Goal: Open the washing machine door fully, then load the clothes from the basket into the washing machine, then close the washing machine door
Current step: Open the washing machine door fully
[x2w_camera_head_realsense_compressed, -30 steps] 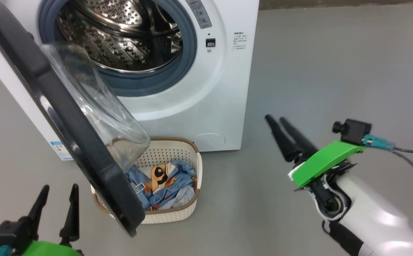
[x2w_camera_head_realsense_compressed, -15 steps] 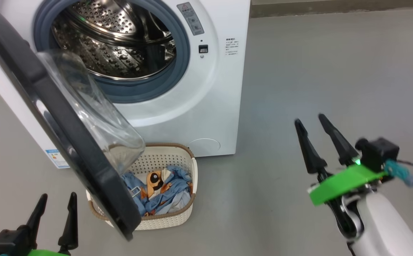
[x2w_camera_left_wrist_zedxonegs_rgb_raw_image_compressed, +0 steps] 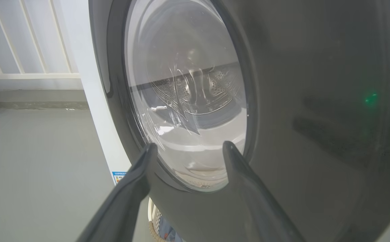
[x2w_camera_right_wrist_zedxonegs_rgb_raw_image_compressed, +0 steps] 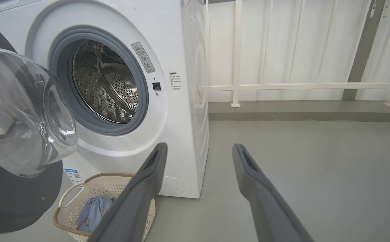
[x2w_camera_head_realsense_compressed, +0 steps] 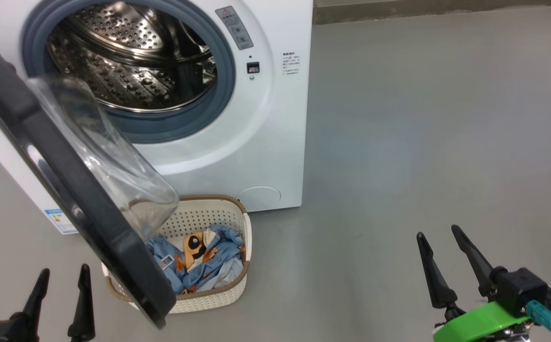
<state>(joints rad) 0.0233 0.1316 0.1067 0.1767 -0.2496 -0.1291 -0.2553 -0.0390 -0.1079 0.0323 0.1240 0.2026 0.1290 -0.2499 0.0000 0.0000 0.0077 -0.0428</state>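
The white washing machine (x2w_camera_head_realsense_compressed: 266, 123) stands at the upper left with its steel drum (x2w_camera_head_realsense_compressed: 128, 61) exposed. The washing machine door (x2w_camera_head_realsense_compressed: 66, 190) hangs partly swung out, its black rim and glass bowl covering the left part of the basket (x2w_camera_head_realsense_compressed: 209, 299). The basket sits on the floor before the machine and holds the light-blue clothes (x2w_camera_head_realsense_compressed: 209, 266) with an orange patch. My left gripper (x2w_camera_head_realsense_compressed: 61, 275) is open at the lower left, facing the door's outer face (x2w_camera_left_wrist_zedxonegs_rgb_raw_image_compressed: 188, 101). My right gripper (x2w_camera_head_realsense_compressed: 437, 232) is open at the lower right, well clear of the basket (x2w_camera_right_wrist_zedxonegs_rgb_raw_image_compressed: 74, 201).
Bare grey floor (x2w_camera_head_realsense_compressed: 422, 118) stretches to the right of the machine. In the right wrist view a white railing (x2w_camera_right_wrist_zedxonegs_rgb_raw_image_compressed: 302, 86) on a low kerb runs behind the machine. The door's lower edge (x2w_camera_head_realsense_compressed: 156, 318) reaches close to my left gripper.
The head camera has shifted, sliding the machine left. My right gripper has drawn back from beside the machine to the lower right, fingers now pointing up. It stays open, like the left.
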